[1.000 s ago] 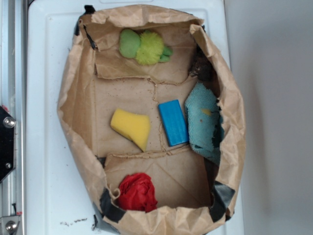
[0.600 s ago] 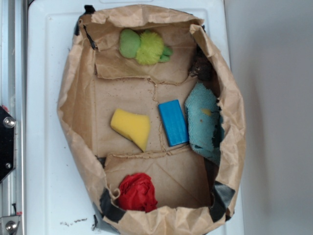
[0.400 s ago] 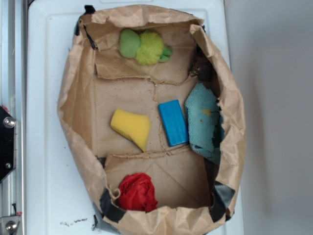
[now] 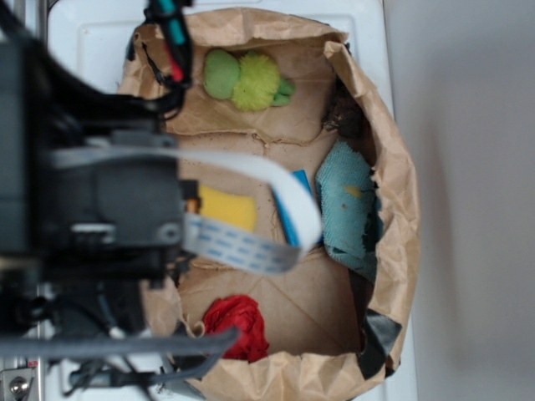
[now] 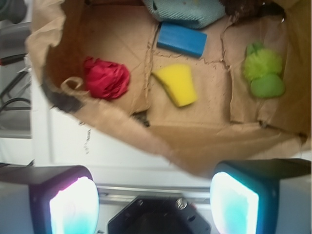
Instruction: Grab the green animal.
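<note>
The green animal [image 4: 247, 79] is a fuzzy lime plush with a smoother pale green part, lying at the far end of the brown paper bag [image 4: 397, 234]. In the wrist view the green animal [image 5: 263, 73] shows at upper right, far from the jaws. My gripper [image 5: 153, 204] is open, with its two glowing pads [image 5: 73, 207] wide apart and nothing between them. It hangs over the white surface [image 5: 97, 146], outside the bag's near wall. In the exterior view the blurred arm [image 4: 92, 209] covers the left of the bag and hides the fingers.
Inside the bag lie a yellow sponge wedge [image 5: 178, 85], a blue block [image 5: 182, 39], a teal cloth [image 4: 347, 209] and a crumpled red cloth [image 4: 238, 326]. The bag's crumpled paper walls stand up all round. A metal rail runs below the jaws.
The arm has swung into the exterior view from the left and now covers the bag's left half. The toys and the bag lie where they were.
</note>
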`<state>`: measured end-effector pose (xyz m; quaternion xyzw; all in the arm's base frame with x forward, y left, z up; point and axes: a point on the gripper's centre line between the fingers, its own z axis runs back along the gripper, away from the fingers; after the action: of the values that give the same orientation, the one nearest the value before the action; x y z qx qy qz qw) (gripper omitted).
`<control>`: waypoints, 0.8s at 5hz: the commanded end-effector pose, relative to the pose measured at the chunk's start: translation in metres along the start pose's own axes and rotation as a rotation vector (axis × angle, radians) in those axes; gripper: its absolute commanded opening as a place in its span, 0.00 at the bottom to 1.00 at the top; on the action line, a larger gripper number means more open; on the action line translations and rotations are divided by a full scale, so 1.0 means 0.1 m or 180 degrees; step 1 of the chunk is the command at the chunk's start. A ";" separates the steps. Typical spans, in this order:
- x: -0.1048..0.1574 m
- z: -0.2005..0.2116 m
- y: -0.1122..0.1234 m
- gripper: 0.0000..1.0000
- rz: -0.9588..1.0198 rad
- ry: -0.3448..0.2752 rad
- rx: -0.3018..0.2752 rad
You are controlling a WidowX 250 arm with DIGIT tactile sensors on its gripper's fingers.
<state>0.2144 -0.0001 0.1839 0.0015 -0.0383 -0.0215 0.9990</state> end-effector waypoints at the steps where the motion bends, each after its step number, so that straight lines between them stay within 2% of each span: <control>1: 0.53 -0.34 0.29 1.00 0.0099 -0.0106 0.0281; 3: 0.69 -0.50 0.62 1.00 0.0231 -0.0029 0.0231; 4: 0.61 -0.67 0.80 1.00 0.0016 0.0022 0.0265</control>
<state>0.2812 0.0700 0.1120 0.0329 -0.0168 -0.0264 0.9990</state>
